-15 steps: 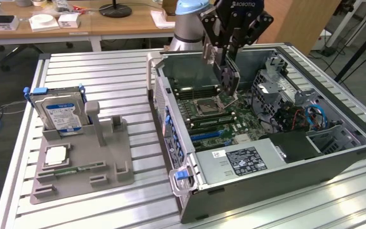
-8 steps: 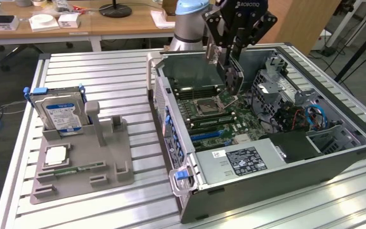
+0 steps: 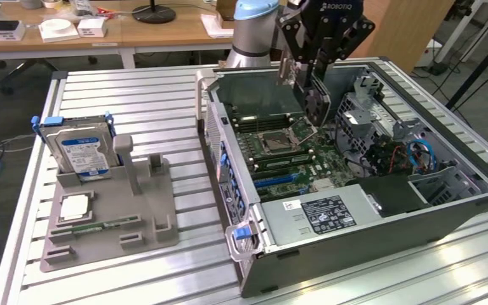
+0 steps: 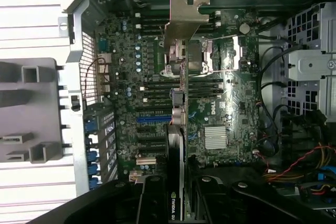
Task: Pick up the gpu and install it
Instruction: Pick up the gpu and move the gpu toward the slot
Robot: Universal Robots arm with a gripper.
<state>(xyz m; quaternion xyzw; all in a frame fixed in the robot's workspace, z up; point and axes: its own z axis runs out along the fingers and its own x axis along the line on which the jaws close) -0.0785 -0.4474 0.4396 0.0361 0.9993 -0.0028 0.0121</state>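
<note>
We had the pincer [image 3: 314,105] clenched on the gpu [image 4: 179,111], hung edge-down above the motherboard [image 4: 226,103] inside the open computer case [image 3: 447,210], and we judged it light, stiff but fragile, best gripped across its cooler block [image 4: 173,156].

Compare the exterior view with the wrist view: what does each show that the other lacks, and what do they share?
Exterior view: the upright hard drive, the power supply label and the arm itself. Wrist view: the NVIDIA lettering on the card's edge, seen edge-on. Both: the grey holder, and the gripper shut on the gpu over the motherboard.
</note>
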